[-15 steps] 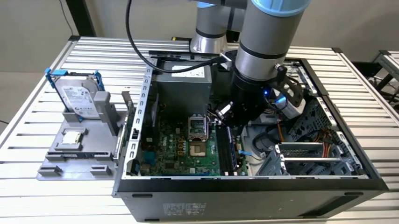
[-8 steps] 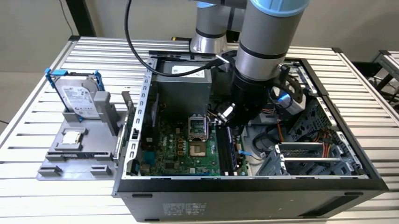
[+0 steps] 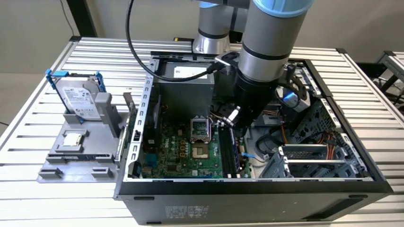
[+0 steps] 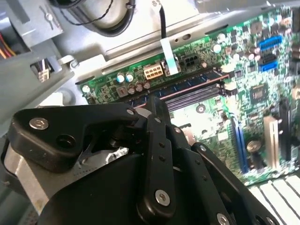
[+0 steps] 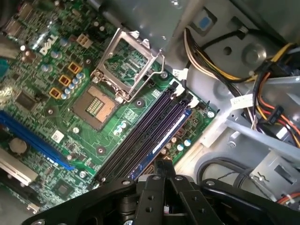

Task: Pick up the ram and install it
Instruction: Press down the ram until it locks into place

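Note:
The ram [image 5: 161,139] is a bluish stick with dark chips. It stands in the outermost of the black slots [image 5: 140,136] on the green motherboard [image 5: 42,70], beside the open CPU socket [image 5: 98,105]. In the exterior view the ram [image 3: 232,150] runs along the board's right edge inside the open computer case. My gripper [image 3: 231,124] reaches down into the case, over the far end of the slots. In the first wrist view the gripper [image 5: 162,167] is shut, its black fingertips together right at one end of the ram. I cannot tell whether they touch it. The second wrist view has the gripper [image 4: 157,107] above the slots.
A silver hard drive in a blue frame [image 3: 79,97] stands on a grey fixture [image 3: 75,156] at the exterior view's left, with a small square chip [image 3: 74,138]. Cable bundles [image 5: 262,108] and a metal drive cage [image 3: 309,158] crowd the case beside the slots.

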You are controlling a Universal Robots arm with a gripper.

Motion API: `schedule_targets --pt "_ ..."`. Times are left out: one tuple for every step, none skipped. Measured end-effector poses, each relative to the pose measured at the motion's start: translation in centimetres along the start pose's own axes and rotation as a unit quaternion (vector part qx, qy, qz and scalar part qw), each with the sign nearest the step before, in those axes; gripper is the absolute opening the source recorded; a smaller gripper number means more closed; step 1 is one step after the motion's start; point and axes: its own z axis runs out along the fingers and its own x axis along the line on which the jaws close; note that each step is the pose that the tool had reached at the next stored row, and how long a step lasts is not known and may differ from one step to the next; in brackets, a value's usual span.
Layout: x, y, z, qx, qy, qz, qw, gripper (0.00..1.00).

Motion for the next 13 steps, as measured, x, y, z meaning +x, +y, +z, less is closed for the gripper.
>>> schedule_targets --pt "0.0 0.0 0.0 -0.0001 -0.0004 -0.008 0.99997 0.0" --pt "0.0 0.0 0.0 -0.0001 -0.0008 -0.015 0.99988 0.0" --pt "0.0 0.0 0.0 -0.0001 -0.0012 -0.023 0.99973 0.0" --pt "0.0 0.0 0.0 -0.0001 -0.0017 -0.031 0.99951 0.0" --pt "0.0 0.0 0.0 -0.0001 -0.0021 -0.04 0.99919 0.0" --pt "0.0 0.0 0.0 -0.0001 -0.0026 -0.049 0.99879 0.0" --pt "0.0 0.0 0.0 -0.0001 -0.0031 -0.057 0.99834 0.0" --pt "0.0 0.0 0.0 -0.0001 -0.0037 -0.067 0.99777 0.0" --pt "0.0 0.0 0.0 0.0 -0.0043 -0.076 0.99712 0.0" --pt "0.0 0.0 0.0 0.0001 -0.0048 -0.085 0.99641 0.0" --pt "0.0 0.0 0.0 0.0002 -0.0055 -0.093 0.99564 0.0" --pt "0.0 0.0 0.0 0.0003 -0.0061 -0.101 0.99486 0.0" --pt "0.0 0.0 0.0 0.0005 -0.0067 -0.109 0.99403 0.0"
